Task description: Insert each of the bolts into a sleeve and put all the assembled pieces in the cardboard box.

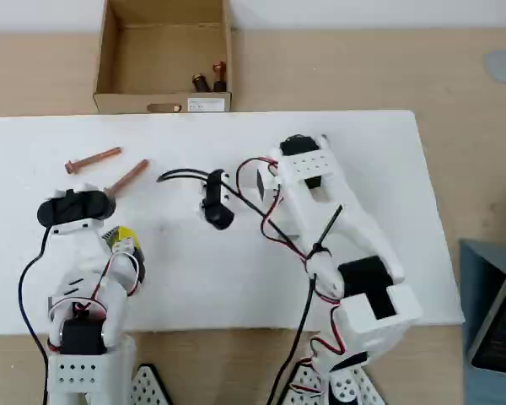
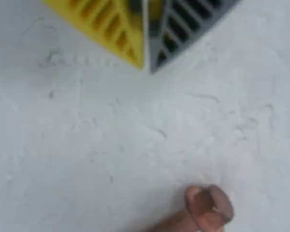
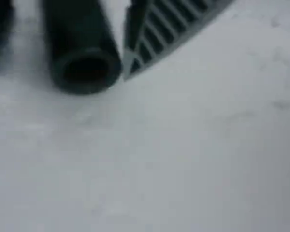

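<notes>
Two copper bolts point(image 1: 93, 159) point(image 1: 128, 176) lie on the white mat at the left. My left gripper point(image 2: 145, 62) is shut with nothing in it, its yellow and grey fingertips touching just above the mat; a bolt head point(image 2: 210, 208) lies close by. In the high view the left gripper point(image 1: 88, 205) sits next to the nearer bolt's lower end. My right gripper point(image 1: 214, 201) is shut on a black sleeve point(image 3: 84, 53) near the mat's middle. The sleeve's open end faces the camera beside a grey finger point(image 3: 169, 34). The cardboard box point(image 1: 110, 51) at the back holds assembled pieces point(image 1: 209, 80).
The white mat point(image 1: 388, 253) covers most of the wooden table. A small copper piece point(image 1: 163, 108) lies against the box's front wall. Black cables point(image 1: 181, 175) trail from the right wrist. A dark device point(image 1: 497, 312) stands off the mat at the right edge.
</notes>
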Robot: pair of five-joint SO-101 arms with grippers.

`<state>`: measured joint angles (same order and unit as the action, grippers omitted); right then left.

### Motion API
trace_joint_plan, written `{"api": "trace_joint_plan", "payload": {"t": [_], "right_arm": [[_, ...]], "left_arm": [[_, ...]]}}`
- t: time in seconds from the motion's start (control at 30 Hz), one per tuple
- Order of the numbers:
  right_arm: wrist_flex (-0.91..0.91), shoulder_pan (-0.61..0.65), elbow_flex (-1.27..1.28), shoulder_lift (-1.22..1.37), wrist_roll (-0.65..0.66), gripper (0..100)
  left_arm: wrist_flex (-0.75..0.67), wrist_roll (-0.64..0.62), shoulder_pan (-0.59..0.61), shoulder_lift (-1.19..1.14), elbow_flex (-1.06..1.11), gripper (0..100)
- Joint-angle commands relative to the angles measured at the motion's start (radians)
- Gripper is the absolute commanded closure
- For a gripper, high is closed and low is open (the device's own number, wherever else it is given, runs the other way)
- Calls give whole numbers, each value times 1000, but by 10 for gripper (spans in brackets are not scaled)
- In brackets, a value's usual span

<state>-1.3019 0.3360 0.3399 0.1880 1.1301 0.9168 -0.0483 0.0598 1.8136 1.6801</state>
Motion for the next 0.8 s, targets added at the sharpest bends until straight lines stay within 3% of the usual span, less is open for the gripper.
{"api": "trace_joint_plan", "payload": {"t": [0.0, 0.37, 0.77], "right_arm": [[6, -8, 15, 64, 9, 963], [9, -8, 1, 99, 5, 988], [-245, -5, -295, -54, -152, 988]], "left_arm": [[-12, -2, 11, 10, 12, 998], [-12, -2, 11, 10, 12, 998], [-12, -2, 11, 10, 12, 998]]}}
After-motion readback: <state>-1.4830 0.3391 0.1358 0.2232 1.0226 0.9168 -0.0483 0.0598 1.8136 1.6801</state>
